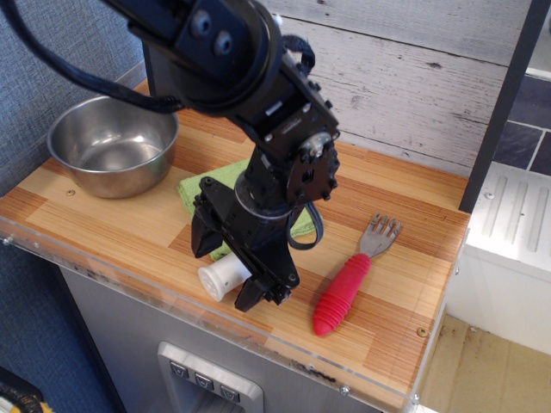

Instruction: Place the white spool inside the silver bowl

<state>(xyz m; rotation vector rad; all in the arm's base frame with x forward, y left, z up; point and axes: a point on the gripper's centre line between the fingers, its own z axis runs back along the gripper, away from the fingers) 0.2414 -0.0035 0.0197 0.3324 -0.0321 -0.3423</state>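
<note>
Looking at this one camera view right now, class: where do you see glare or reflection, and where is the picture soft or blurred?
In the observation.image view, the silver bowl shows bright reflections on its inner wall and floor; the clear plastic edge strip of the table catches a faint sheen; the dark arm near the top edge looks slightly soft; the white spool, partly hidden by the gripper, and the red-handled fork are sharp.

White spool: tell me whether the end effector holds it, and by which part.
Cannot be told. The end effector straddles the white spool around its middle, on the table, but contact is hidden.
</note>
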